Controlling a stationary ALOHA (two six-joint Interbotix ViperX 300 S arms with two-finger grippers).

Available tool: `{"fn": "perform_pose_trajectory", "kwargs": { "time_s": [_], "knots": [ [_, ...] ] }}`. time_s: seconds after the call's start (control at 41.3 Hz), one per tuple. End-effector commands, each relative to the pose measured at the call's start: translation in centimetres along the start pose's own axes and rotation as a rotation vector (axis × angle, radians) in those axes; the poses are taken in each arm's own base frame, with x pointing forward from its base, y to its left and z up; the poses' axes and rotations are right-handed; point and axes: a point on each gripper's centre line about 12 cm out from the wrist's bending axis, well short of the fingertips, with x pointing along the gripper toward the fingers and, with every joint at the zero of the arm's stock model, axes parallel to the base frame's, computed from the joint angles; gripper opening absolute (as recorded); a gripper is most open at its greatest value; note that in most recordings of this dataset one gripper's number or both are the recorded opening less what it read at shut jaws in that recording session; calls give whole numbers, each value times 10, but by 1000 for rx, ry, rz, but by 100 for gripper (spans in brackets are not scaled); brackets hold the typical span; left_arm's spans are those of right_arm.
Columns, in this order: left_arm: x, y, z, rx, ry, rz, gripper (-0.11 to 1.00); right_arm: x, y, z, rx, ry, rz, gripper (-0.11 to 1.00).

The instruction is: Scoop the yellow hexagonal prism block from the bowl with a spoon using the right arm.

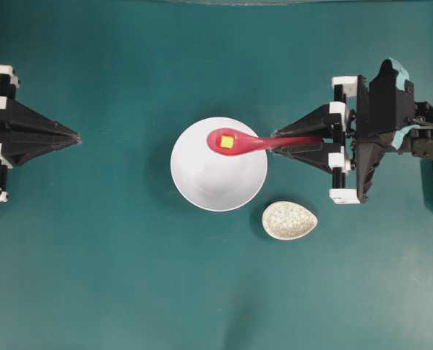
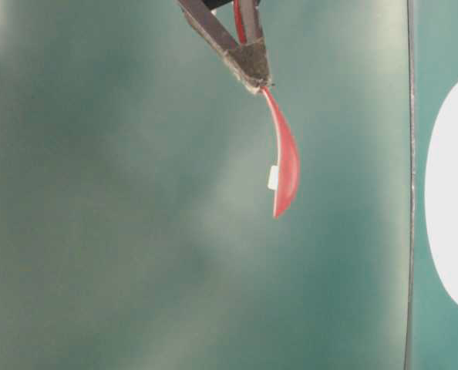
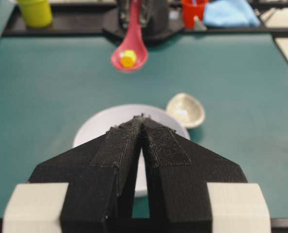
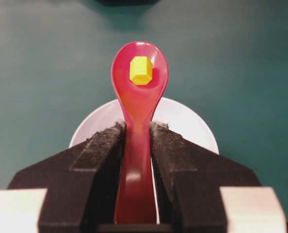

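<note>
The red-pink spoon (image 1: 247, 143) is held level in the air over the far part of the white bowl (image 1: 216, 182). The yellow hexagonal prism block (image 1: 227, 142) lies in its scoop. My right gripper (image 1: 276, 136) is shut on the spoon's handle and reaches in from the right. The right wrist view shows the handle between the pads, the gripper (image 4: 136, 127), the block (image 4: 140, 70) in the spoon (image 4: 139, 99), and the bowl (image 4: 183, 121) beneath. My left gripper (image 1: 78, 136) rests at the left edge, shut and holding nothing. Its wrist view shows the gripper (image 3: 142, 118), the spoon (image 3: 130, 48) and the block (image 3: 128, 58).
A small speckled oval spoon rest (image 1: 289, 220) lies on the teal mat just right of the bowl's near side. Behind the right arm's base stand a yellow cup (image 3: 35, 12), a red cup (image 3: 192, 12) and a blue cloth (image 3: 229, 12).
</note>
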Motion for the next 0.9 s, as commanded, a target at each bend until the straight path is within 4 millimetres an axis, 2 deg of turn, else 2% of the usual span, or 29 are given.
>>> {"fn": "perform_pose_trajectory", "kwargs": {
  "time_s": [0.0, 0.873],
  "knots": [
    [2, 1, 8, 5, -21, 2, 5, 0, 2, 14, 5, -41, 4, 24],
    [2, 1, 8, 5, -20, 2, 5, 6, 2, 15, 4, -36, 2, 24]
  ]
}}
